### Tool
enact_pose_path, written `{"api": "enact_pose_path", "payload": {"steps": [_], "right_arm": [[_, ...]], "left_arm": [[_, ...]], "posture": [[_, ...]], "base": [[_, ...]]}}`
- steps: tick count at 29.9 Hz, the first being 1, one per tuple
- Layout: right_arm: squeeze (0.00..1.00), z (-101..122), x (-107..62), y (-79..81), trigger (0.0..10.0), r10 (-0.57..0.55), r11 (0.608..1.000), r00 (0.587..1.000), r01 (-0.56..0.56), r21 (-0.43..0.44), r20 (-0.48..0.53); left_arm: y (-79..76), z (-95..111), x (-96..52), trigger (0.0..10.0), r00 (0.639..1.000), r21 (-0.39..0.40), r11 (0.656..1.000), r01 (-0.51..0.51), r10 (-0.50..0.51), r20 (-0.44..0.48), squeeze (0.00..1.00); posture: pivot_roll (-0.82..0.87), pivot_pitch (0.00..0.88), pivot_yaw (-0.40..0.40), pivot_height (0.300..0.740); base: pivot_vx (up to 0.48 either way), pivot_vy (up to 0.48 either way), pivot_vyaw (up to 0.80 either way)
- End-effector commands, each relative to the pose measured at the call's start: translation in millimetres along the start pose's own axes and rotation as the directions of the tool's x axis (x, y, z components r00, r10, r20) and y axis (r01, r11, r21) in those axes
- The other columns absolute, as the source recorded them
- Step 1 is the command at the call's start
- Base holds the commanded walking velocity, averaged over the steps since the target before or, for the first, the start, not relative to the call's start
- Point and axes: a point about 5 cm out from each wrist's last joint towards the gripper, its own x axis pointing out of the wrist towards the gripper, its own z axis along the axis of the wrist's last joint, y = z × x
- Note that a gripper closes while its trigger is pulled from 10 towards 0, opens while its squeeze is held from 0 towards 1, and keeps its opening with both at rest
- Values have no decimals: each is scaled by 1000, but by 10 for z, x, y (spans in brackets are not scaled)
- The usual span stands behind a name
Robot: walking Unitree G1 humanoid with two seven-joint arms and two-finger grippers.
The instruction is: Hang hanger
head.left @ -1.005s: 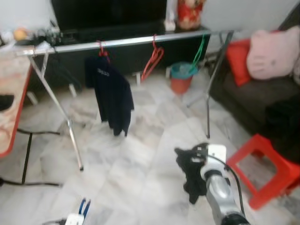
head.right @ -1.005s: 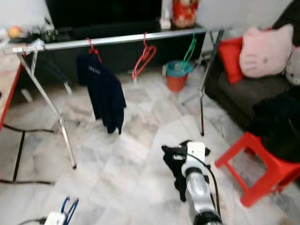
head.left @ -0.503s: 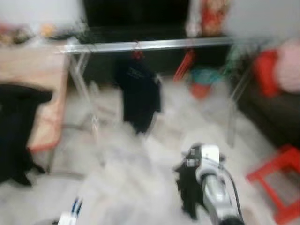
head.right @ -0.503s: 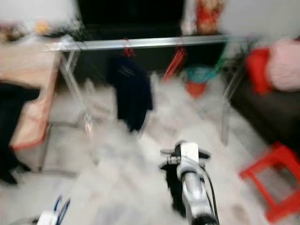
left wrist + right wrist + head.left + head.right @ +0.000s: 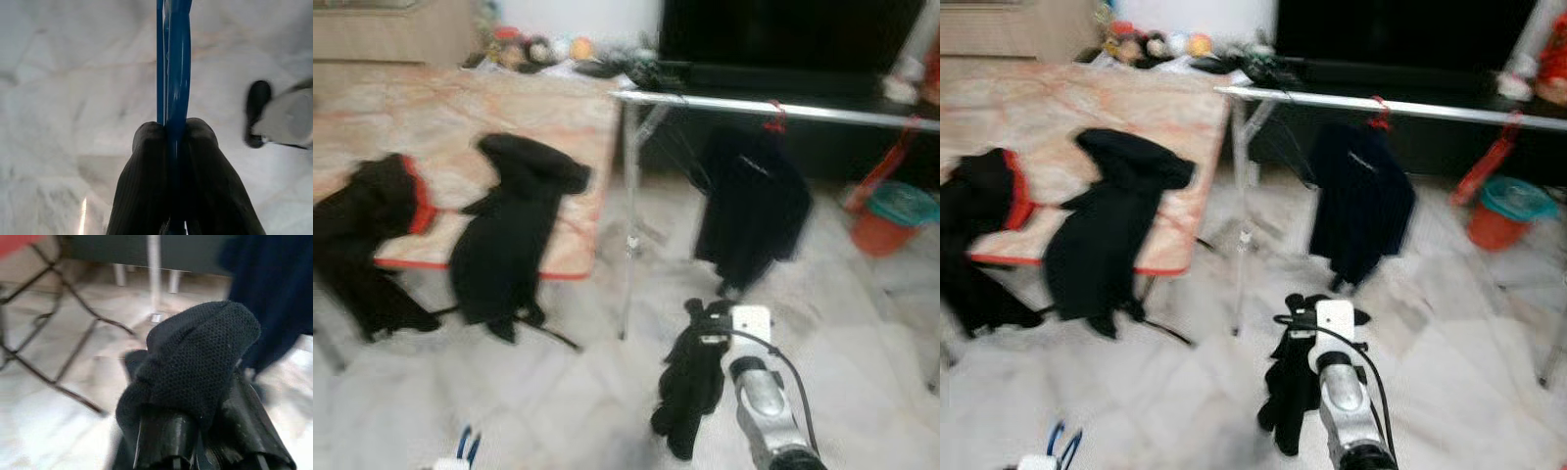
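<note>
My left gripper (image 5: 174, 134) is shut on a blue hanger (image 5: 173, 58), which sticks straight out over the pale marble floor; the blue hanger (image 5: 466, 443) also peeks up at the bottom left of the left eye view. My right gripper (image 5: 710, 323) is shut on a black garment (image 5: 688, 387) that dangles beside the silver arm, with the mesh cloth (image 5: 195, 357) bunched over its fingers. Ahead runs the silver rail (image 5: 783, 108) of a clothes rack. A dark shirt (image 5: 751, 211) hangs from it on a red hanger (image 5: 773, 119).
A marble-topped table (image 5: 450, 117) with a red edge stands to the left, with two black garments (image 5: 514, 235) draped over its front. A red bucket with a teal rim (image 5: 891, 217) sits at the far right. The rack's leg (image 5: 628, 235) stands between table and shirt.
The camera has swung left: the table with its black garments has come into view, and the sofa and red stool have gone out. Both grippers still hold their loads.
</note>
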Motion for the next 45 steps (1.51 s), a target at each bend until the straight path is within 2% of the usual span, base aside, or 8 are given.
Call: {"api": "enact_pose_path", "payload": {"steps": [1,3,6,12,20,30,39,45], "right_arm": [[0,38,-2,-100,10000,-31,999,999,32,-11,29],[0,104,6,-106,10000,-41,999,997,42,-20,72],[0,301,8,-102,10000,-54,995,978,71,-77,203],[0,555,-72,-72,10000,-60,991,933,98,-92,354],[0,627,-119,-72,10000,-117,988,920,146,-51,373],[0,650,-78,-106,10000,-175,982,932,186,-4,318],[0,684,-76,-87,10000,-163,984,932,179,-19,325],[0,682,-66,-73,10000,-161,983,935,179,-28,317]], "left_arm": [[-59,-99,-16,10000,999,0,1000,20,-20,-36,0],[-83,-87,-13,10000,999,3,1000,24,-24,-34,0],[-118,-74,-9,10000,999,7,1000,31,-31,-32,0],[-165,-56,-6,10000,999,10,999,38,-38,-27,0],[-220,-39,-3,10000,999,16,999,49,-49,-21,0],[-190,-73,-12,10000,999,7,999,48,-48,-22,0],[-159,-81,-14,10000,999,5,999,49,-49,-22,0],[-216,-61,-10,10000,998,5,999,54,-54,-19,0]], "posture": [[28,0,-9,740],[30,0,-10,740],[30,0,-10,740],[25,0,-9,740],[27,0,-14,740],[29,0,-20,740],[27,0,-21,740],[31,0,-23,740]], "base": [[0,0,800],[0,139,800],[0,92,204],[0,0,0],[0,70,0],[0,480,-393],[0,480,0],[0,480,0]]}}
